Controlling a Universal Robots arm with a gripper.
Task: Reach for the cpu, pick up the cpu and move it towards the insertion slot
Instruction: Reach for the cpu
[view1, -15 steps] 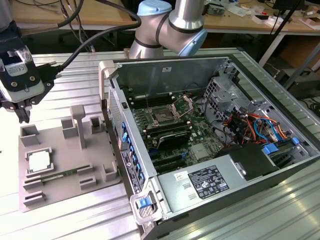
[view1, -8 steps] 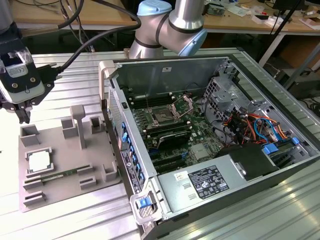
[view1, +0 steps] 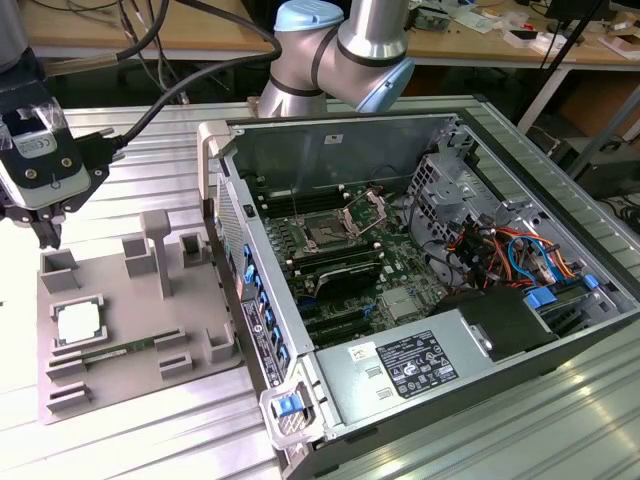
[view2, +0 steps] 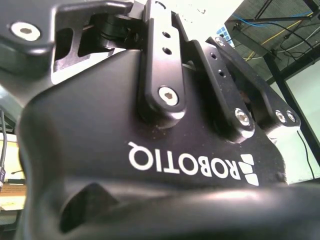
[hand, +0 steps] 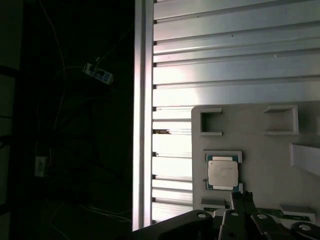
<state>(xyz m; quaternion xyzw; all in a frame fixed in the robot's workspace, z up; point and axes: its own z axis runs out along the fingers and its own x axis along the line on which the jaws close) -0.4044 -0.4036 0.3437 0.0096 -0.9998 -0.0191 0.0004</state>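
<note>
Gripper (view1: 45, 235) near fixture plate (view1: 112, 302) edge; cpu (view1: 78, 322) apart, exposed.

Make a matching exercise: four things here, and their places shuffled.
1. small whitish-silver square cpu
2. dark square insertion slot
3. long thin green memory stick
4. black gripper

A. in the air, exterior view's left
B. on the green motherboard
C. in the grey fixture plate's square pocket
D. lying beside the cpu

Pairs: 1-C, 2-B, 3-D, 4-A.
</note>
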